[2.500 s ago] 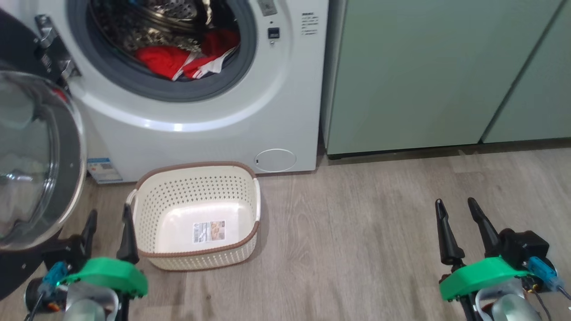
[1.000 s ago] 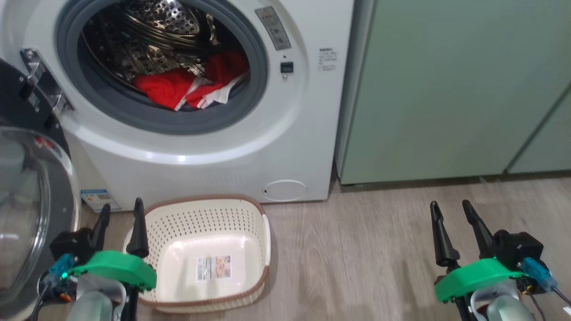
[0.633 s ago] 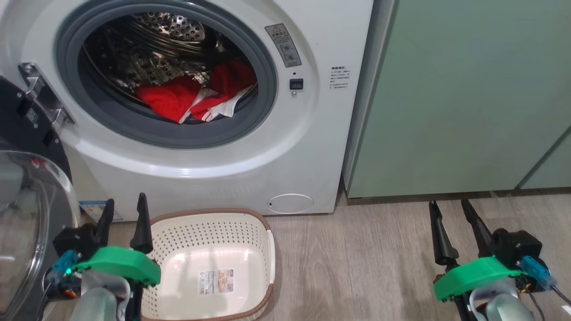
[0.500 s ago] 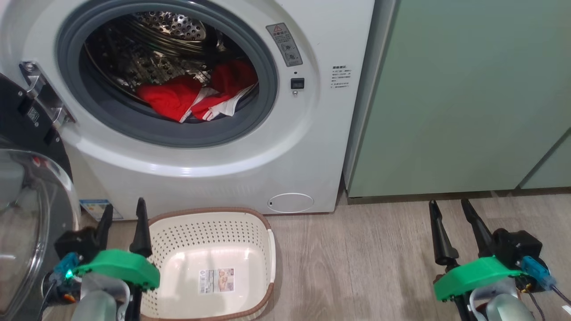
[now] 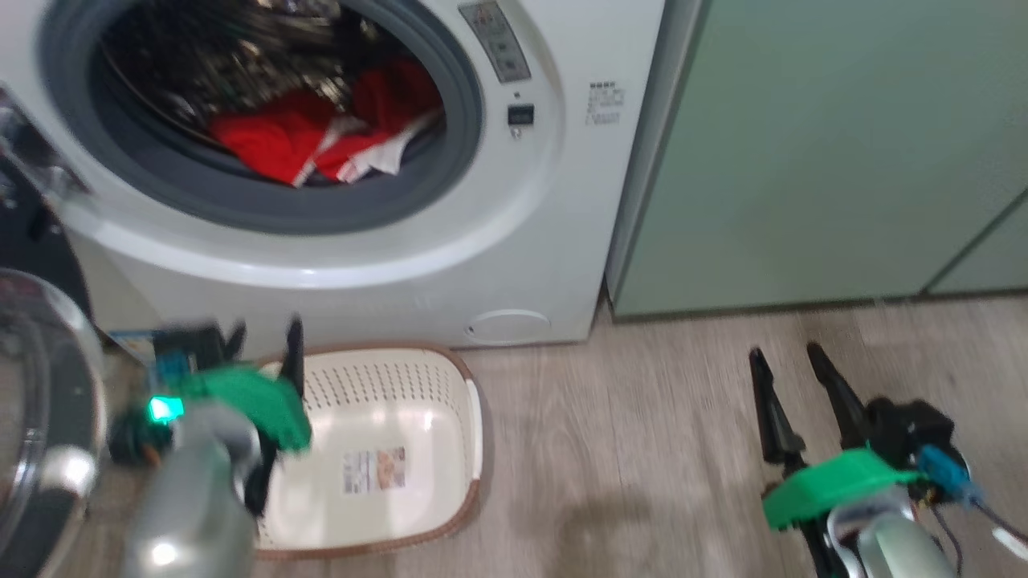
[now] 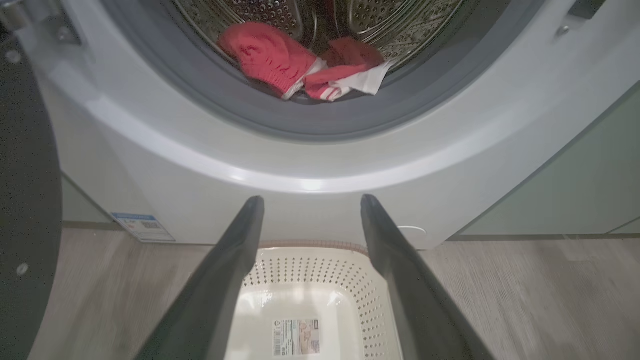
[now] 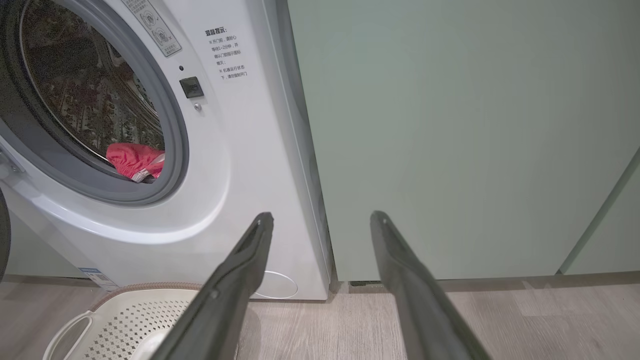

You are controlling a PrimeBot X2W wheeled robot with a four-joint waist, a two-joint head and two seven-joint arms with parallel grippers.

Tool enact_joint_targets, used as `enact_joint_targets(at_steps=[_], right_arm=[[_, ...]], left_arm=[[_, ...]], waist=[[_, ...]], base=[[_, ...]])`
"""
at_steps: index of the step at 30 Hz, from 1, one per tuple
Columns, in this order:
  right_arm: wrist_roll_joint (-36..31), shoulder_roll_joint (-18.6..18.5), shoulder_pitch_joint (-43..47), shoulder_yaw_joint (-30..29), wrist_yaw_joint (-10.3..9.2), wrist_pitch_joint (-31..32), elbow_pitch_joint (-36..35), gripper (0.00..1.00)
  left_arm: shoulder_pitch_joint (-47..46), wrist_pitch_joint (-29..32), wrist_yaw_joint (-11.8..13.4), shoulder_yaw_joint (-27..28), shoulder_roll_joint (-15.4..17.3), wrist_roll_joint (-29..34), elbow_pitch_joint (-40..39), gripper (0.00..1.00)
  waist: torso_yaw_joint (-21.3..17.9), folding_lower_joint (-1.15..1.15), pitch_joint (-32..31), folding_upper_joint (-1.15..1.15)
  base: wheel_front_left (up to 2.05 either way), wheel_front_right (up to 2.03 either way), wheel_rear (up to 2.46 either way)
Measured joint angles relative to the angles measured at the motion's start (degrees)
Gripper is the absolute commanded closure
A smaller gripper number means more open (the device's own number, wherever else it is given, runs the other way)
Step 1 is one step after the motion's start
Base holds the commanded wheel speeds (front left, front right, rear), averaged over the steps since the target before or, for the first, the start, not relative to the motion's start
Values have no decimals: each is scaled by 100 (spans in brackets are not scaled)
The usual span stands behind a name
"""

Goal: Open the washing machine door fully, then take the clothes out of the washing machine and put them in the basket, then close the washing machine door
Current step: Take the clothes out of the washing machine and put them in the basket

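Observation:
The white washing machine (image 5: 361, 265) stands open, its door (image 5: 36, 417) swung out at the left with the glass bowl facing me. Red clothes (image 5: 305, 140) with a white striped part lie at the drum's front lip, also clear in the left wrist view as clothes (image 6: 300, 65). The cream basket (image 5: 462, 417) sits on the floor below the opening, nothing in it but its label. My left gripper (image 5: 266, 329) is open, blurred, above the basket's left rim, pointing at the machine front (image 6: 320, 165). My right gripper (image 5: 784, 351) is open over bare floor at the right.
Pale green cabinets (image 5: 803, 160) stand right of the machine, and the right wrist view faces them as cabinets (image 7: 450, 140). Grey wood floor (image 5: 642, 449) lies between the basket and my right gripper. The door's black rim (image 6: 25, 200) is close on my left arm's left.
My left arm has lowered and moved forward over the basket's left rim, blurring in motion. The head camera has shifted slightly down. The right gripper stays open, nearly unmoved.

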Motion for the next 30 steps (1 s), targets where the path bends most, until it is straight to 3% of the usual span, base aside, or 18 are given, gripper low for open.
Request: enact_joint_targets(at_steps=[21,30], right_arm=[[9,156,-1039,82,0,0,-199,0],[9,198,-1466,105,0,0,-288,0]], left_arm=[[-3674,2382,344,-352,739,272,759,0],[-4616,2709,604,-506,1250,566,1100,0]], waist=[[-679,0,1835,0],[-872,0,2532,0]], base=[[0,0,0],[0,0,0]])
